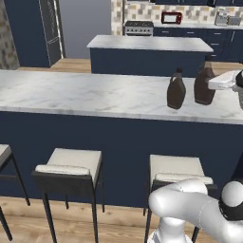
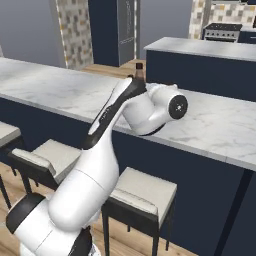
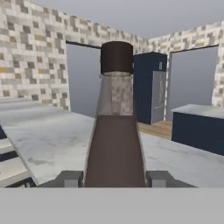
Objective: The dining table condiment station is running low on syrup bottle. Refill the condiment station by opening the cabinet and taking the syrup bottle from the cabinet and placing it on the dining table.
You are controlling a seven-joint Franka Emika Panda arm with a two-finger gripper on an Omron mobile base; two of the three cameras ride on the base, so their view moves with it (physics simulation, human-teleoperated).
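Between tool (image 3: pixel 114 178) fingers, syrup bottle (image 3: pixel 114 131)

- The arm (image 2: pixel 100 150) rises from the base and reaches forward, wrist level.
- Gripper (image 3: pixel 114 178) jaws half-spread, closed on the syrup bottle (image 3: pixel 114 144).

Left base cam sits behind my arm, looks forward and down across the stools (image 1: pixel 71 166) at the dining table (image 1: pixel 85 95), island (image 1: pixel 149 45) beyond. Right base cam takes the same counter obliquely from the other side; the arm (image 2: pixel 100 150) blocks its middle. Both share marble top and stools. Hand cam is low and level, very close to the syrup bottle (image 3: pixel 114 131), facing along the counter.
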